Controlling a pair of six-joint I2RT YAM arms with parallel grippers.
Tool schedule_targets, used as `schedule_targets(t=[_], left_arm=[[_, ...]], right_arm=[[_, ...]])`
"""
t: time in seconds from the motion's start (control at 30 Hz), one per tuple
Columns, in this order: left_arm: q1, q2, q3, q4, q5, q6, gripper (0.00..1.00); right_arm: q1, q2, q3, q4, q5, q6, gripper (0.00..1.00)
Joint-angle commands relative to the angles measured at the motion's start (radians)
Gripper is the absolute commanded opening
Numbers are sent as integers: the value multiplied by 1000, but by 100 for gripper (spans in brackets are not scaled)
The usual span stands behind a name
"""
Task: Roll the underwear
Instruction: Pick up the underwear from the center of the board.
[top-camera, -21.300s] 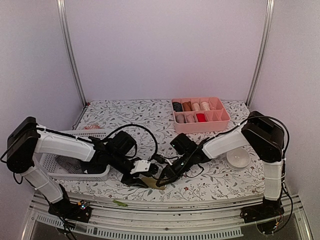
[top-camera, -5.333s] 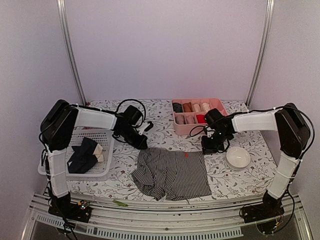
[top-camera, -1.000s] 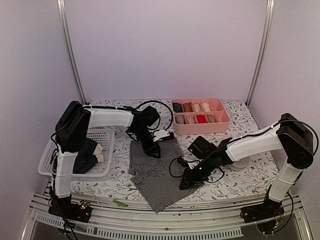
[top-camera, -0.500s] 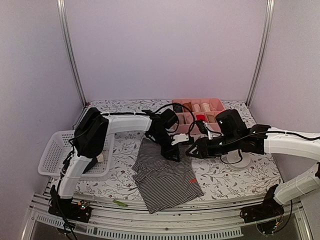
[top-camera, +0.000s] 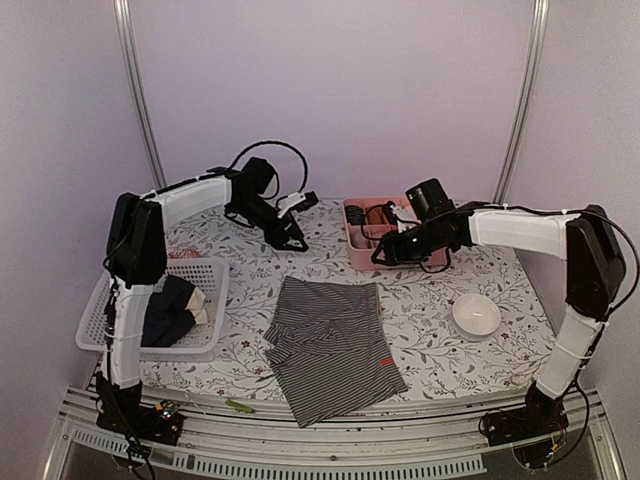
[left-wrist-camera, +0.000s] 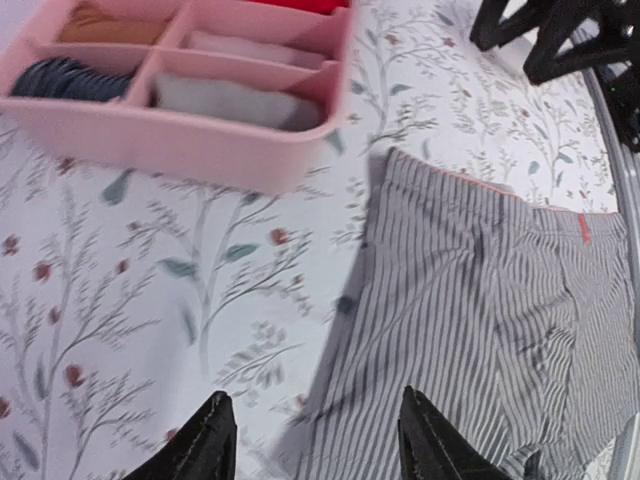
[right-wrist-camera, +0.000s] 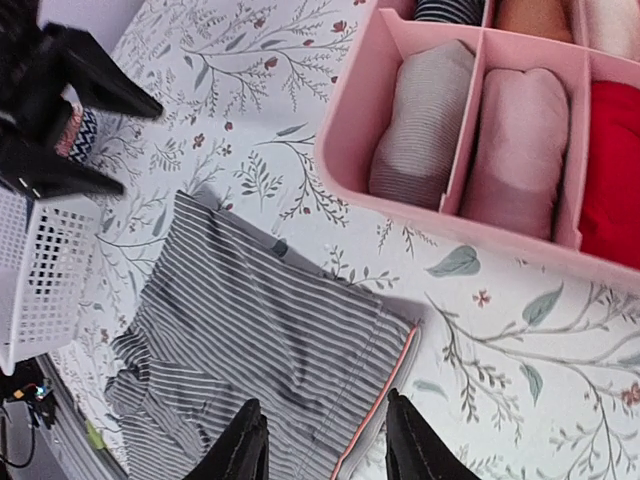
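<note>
My left pincer (left-wrist-camera: 315, 445) and right pincer (right-wrist-camera: 322, 448) both stand apart, holding nothing. The grey-striped underwear (top-camera: 328, 345) lies partly folded on the table (top-camera: 435, 345), lower centre of the top view, apart from both pincers.

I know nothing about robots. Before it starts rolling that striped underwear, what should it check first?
1. The striped underwear lies on the table with nothing holding it: ok.
2. The cloth is smooth: not ok, its left side looks rumpled about midway.
3. The left gripper is open and empty: ok.
4. The right gripper is open and empty: ok.
5. The pink tray has a free compartment: cannot tell; those in view are full and the arm hides the rest.
6. The white bowl stands apart from the cloth: ok.
</note>
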Motion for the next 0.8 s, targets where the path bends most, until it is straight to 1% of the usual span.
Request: schedule_targets(t=[0.0, 0.1, 0.23, 0.4, 0.53, 0.77], left_arm=[[73, -8, 39, -106, 15, 36, 55], [94, -15, 26, -119, 25, 31, 55], [102, -39, -32, -101, 37, 33, 55], [109, -31, -49, -131, 55, 66, 54], [116, -5, -27, -159, 59, 74, 54], [120, 9, -11, -173, 64, 77, 54]], right_arm=[[-6, 179, 127, -134, -33, -177, 40], [-10, 241, 159, -137, -8, -230, 41], [-18, 305, 192, -139, 8, -308, 42], [-26, 356, 208, -139, -25, -426, 42], [-40, 380, 219, -136, -30, -471, 42], [-62, 419, 236, -110, -124, -511, 43]])
